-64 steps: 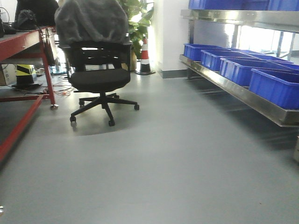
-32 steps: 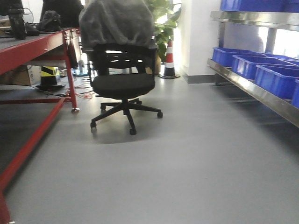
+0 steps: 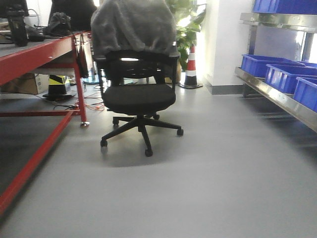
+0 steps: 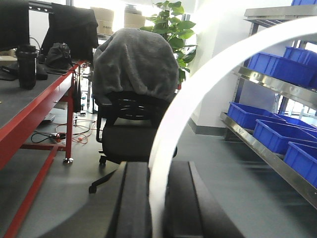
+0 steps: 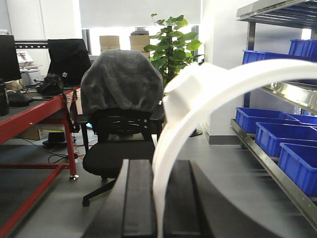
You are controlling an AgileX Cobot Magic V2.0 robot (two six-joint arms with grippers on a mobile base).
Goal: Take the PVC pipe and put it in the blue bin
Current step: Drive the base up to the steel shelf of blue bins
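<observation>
In the left wrist view a white curved PVC pipe (image 4: 171,119) rises from between the black fingers and arcs up to the right. My left gripper (image 4: 158,166) is shut on it. The right wrist view shows a second white PVC pipe (image 5: 223,89) with a flat tab at its upper end, and my right gripper (image 5: 159,163) is shut on its lower end. Blue bins (image 3: 262,64) sit in a row on the steel shelf at the right, also visible as blue bins (image 4: 277,129) and blue bins (image 5: 277,136). Neither gripper shows in the front view.
A black office chair (image 3: 138,99) draped with grey cloth stands straight ahead on the grey floor. A red-framed table (image 3: 34,54) runs along the left. A traffic cone (image 3: 191,67) and a plant stand behind. The steel shelf (image 3: 277,96) lines the right side.
In the front view the whole scene has slid to the right. The chair and red table look nearer, and most blue bins have passed out of the right edge.
</observation>
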